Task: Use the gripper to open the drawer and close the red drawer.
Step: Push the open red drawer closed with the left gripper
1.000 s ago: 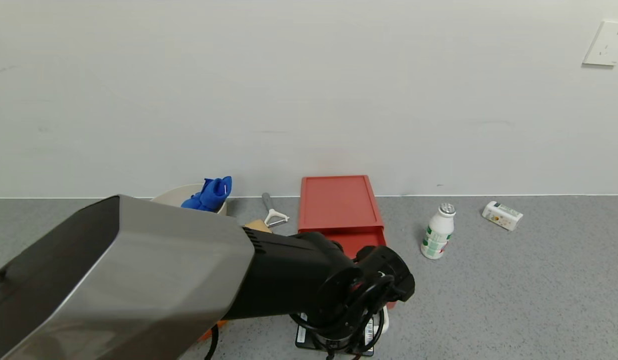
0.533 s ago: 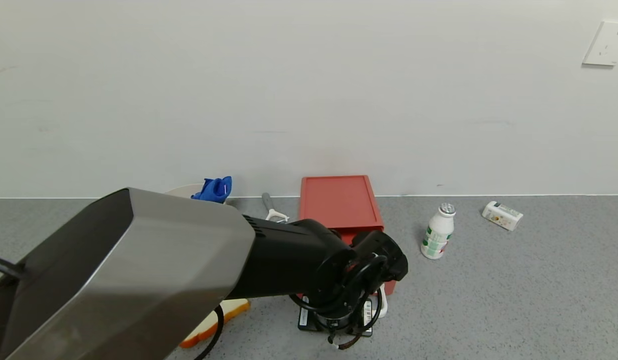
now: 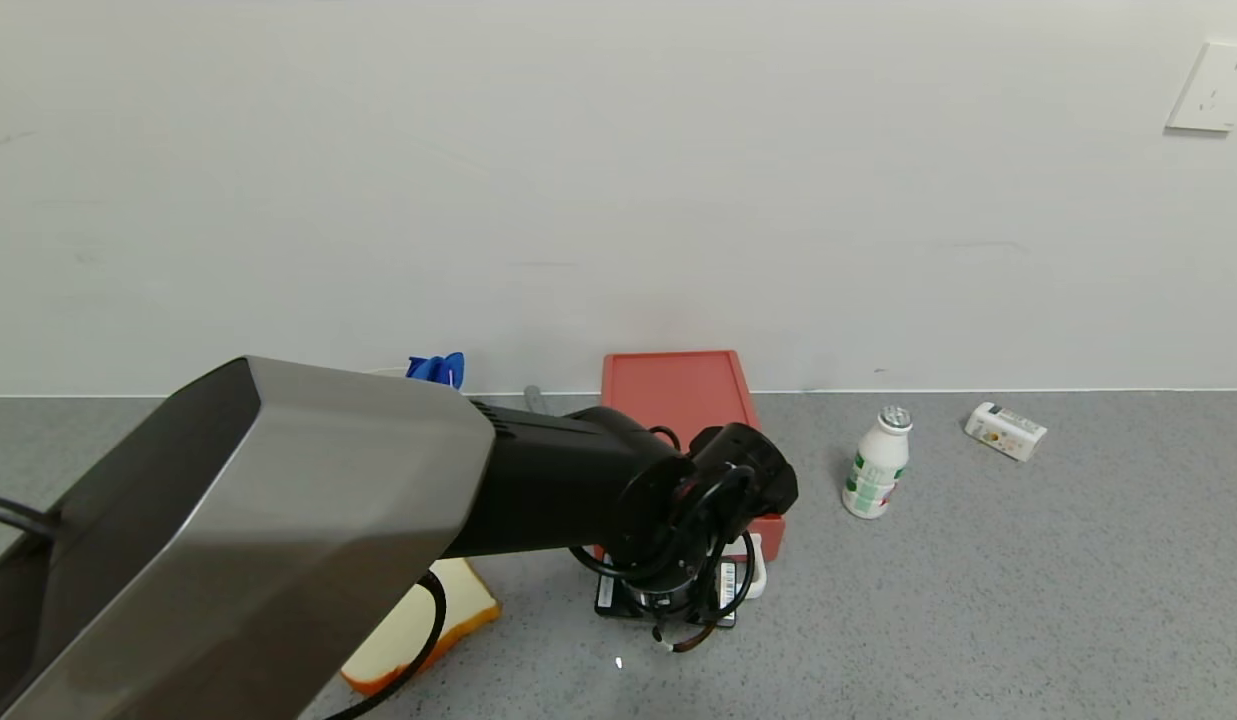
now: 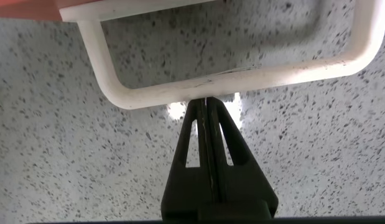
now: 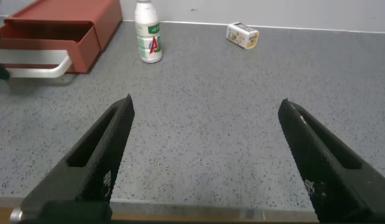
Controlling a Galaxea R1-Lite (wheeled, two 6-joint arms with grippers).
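While the drawer (image 3: 768, 533) is still well open, its handle (image 4: 229, 78) is pushed by the left gripper (image 4: 208, 115), fingers pressed together, empty.

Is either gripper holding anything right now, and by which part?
Nothing is held. The left gripper is shut, its tips against the white loop handle of the red plastic drawer. The right gripper is open.

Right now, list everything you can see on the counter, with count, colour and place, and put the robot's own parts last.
drawer: one, red, against the wall at centre, tray part out
handle: one, white loop, on the tray front
bottle: one, white with green label, upright right of the drawer
small carton: one, white, lying far right
toast slice: one, pale with orange crust, near left
blue cloth: one, behind the left arm
left gripper: shut, tips at the handle
right gripper: open, above bare counter
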